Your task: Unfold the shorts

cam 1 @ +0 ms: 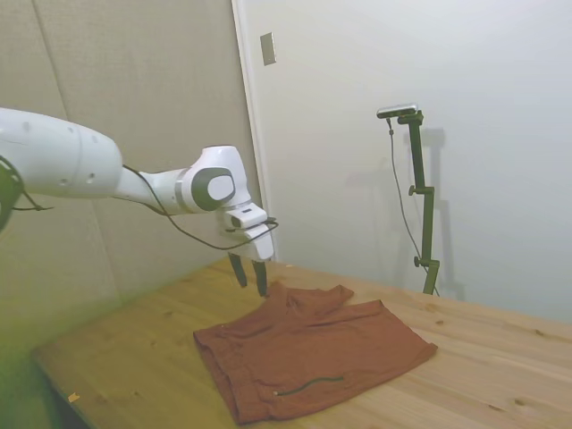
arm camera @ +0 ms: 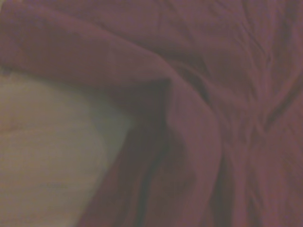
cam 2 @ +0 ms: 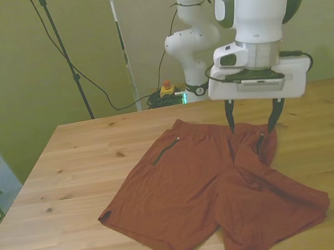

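One cloth: the shorts (cam 2: 208,188), rust-brown, lay spread on the wooden table (cam 2: 68,177), both legs fanned toward the near edge in the front view.
Left leg, front view: lay flat and smooth, hem near the table's near edge.
Zipper (cam 2: 166,150): a short dark line, sat near the waistband on the front view's left half; in the side view showed at the near edge of the cloth (cam 1: 308,386).
Right leg, front view: rumpled, with a raised fold close under the claw.
Gripper (cam 2: 253,118): hung just above the waistband on the front view's right, fingers spread wide apart and pointing down, nothing between them; in the side view hovered over the far left corner of the cloth (cam 1: 249,273).
Contact: the fingertips did not touch the fabric.
Wrist view: filled with creased fabric (arm camera: 213,94), blurred, with a pale patch of table (arm camera: 47,156) beside it.
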You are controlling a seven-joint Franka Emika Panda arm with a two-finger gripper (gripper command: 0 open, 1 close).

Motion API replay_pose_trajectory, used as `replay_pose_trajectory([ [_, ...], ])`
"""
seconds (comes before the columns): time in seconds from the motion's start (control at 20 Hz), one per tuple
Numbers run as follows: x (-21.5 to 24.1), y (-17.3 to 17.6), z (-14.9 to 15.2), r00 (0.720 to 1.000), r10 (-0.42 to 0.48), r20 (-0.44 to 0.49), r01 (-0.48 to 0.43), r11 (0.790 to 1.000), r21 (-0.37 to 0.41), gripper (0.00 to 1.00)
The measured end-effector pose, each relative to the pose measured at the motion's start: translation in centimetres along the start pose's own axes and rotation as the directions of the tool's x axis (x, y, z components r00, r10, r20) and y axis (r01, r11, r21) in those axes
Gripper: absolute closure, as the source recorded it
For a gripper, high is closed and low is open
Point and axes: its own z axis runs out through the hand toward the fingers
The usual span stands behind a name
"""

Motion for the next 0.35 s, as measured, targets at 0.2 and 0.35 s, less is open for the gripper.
replay_pose_trajectory([
  [0.2, -3.8, 5.8, -1.8, 0.999, -0.054, 0.001, 0.054, 0.998, -0.011, 0.0],
  [0.35, -7.2, 10.5, -1.9, 0.996, -0.093, -0.001, 0.093, 0.995, -0.024, 0.0],
])
